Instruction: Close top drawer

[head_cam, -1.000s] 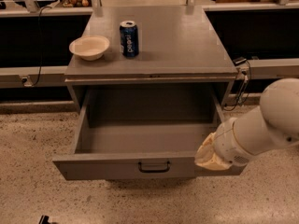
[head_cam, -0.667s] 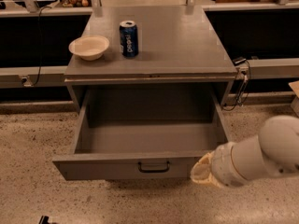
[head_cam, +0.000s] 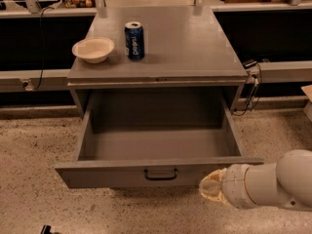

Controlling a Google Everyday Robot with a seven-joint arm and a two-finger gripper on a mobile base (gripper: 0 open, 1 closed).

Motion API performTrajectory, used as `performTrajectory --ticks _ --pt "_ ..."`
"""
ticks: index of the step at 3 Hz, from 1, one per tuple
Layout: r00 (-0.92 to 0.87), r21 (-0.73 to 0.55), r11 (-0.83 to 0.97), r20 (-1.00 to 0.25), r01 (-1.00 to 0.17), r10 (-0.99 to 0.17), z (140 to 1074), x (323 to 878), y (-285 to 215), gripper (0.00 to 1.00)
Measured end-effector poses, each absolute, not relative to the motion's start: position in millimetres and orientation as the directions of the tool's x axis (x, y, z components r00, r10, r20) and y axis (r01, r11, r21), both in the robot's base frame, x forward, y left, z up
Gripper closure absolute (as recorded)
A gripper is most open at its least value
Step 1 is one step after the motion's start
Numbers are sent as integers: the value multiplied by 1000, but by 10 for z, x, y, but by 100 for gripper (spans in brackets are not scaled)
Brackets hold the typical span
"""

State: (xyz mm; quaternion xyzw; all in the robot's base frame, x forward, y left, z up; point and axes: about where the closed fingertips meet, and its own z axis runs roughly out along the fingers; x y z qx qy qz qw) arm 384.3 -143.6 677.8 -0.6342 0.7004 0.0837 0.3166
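Observation:
The top drawer (head_cam: 107,175) is a wide, deep grey metal drawer, pulled far out of the grey cabinet and empty inside. Its front panel faces me, with a small dark bar handle (head_cam: 160,173) at centre. My white arm comes in from the lower right. Its cream-coloured gripper end (head_cam: 211,187) sits just in front of the drawer's front panel, right of the handle and near the panel's lower edge. I cannot tell whether it touches the panel.
A white bowl (head_cam: 93,49) and a blue soda can (head_cam: 134,41) stand on the cabinet top (head_cam: 195,48). A cable (head_cam: 251,94) hangs at the cabinet's right side. Dark low shelving runs behind on both sides. Speckled floor lies all around.
My arm has dropped lower and moved left, from the drawer's right front corner to in front of the front panel. The drawer has not moved.

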Motion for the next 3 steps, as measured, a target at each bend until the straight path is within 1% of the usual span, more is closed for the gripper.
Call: performTrajectory --ticks 1,3 --pt "-25 -246 191 -550 -950 -835 6506 3858 -1337 100" --pt "-96 -279 293 -555 -914 -826 6069 4151 -1433 100"
